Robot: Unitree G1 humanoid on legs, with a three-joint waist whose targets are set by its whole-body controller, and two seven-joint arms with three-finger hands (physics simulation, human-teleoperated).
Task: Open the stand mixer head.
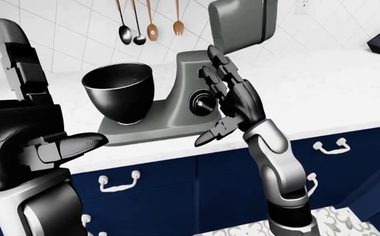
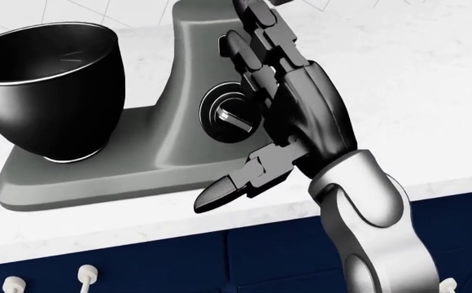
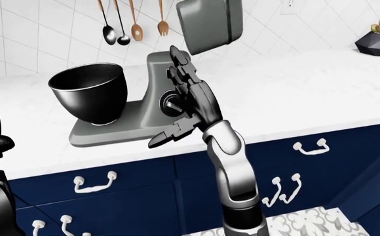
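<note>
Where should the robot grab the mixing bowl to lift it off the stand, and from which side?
Probably by the rim of the mixing bowl, from above: it stands upright and open-topped on the mixer base, its walls narrowing downward. With the mixer head tilted up, nothing hangs over it. The open right hand is nearest.

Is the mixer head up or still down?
Up. The head is tilted back high above the bowl, clear of it; the right hand is open beside the column.
</note>
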